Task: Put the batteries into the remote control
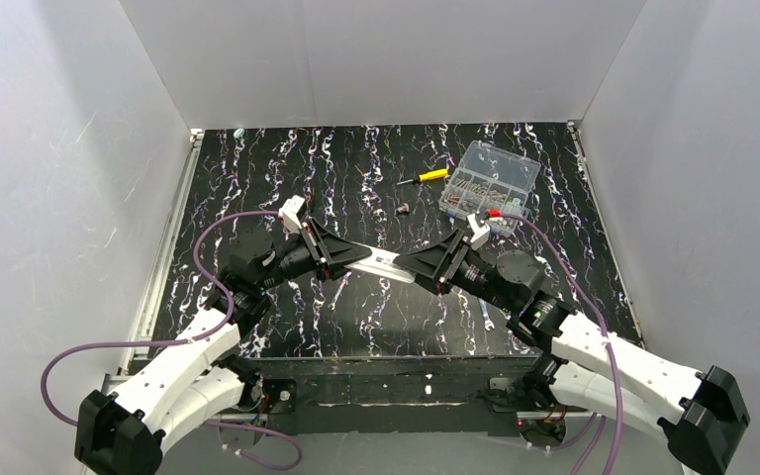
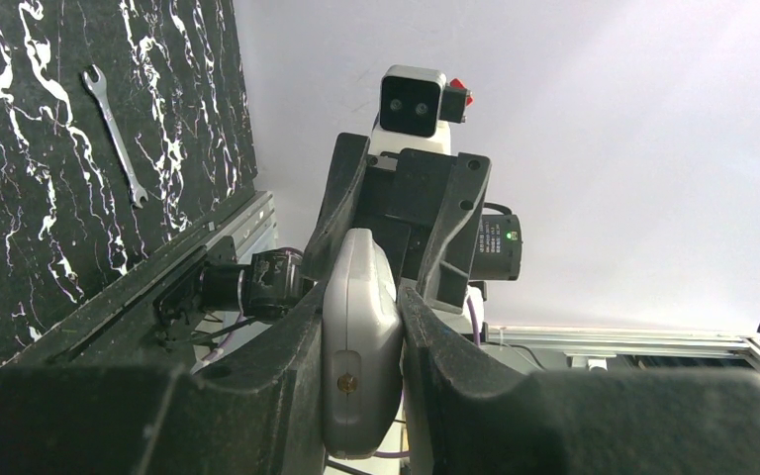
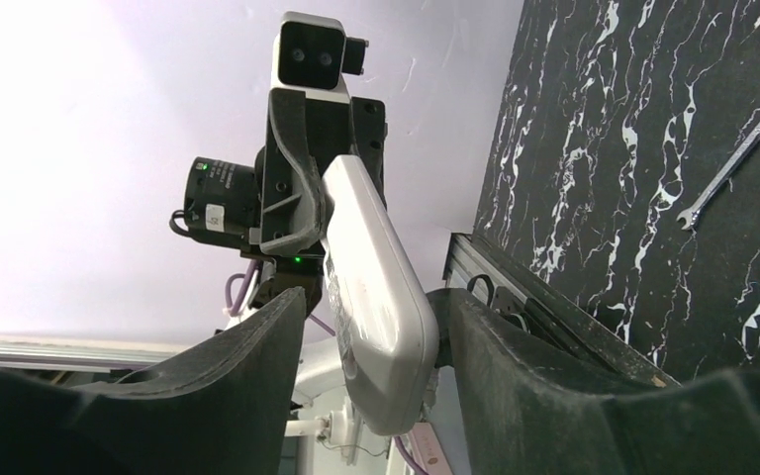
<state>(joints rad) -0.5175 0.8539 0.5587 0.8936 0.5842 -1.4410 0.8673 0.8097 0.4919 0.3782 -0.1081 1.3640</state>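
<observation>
Hanging midair, remote control (image 1: 384, 263) looks light, stiff, slick (pinch firmly near an end): left claw (image 1: 354, 259) clenched on it, right claw (image 1: 414, 267) released around the other end.

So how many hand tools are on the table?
3: a yellow-handled screwdriver left of the clear parts box, a wrench near the front edge by the right arm, and another near the left arm's jaws. More may be hidden.

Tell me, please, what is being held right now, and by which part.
The remote control, clamped at one end between the left arm's jaws. The right arm's jaws straddle its other end, with a gap on one side.
</observation>
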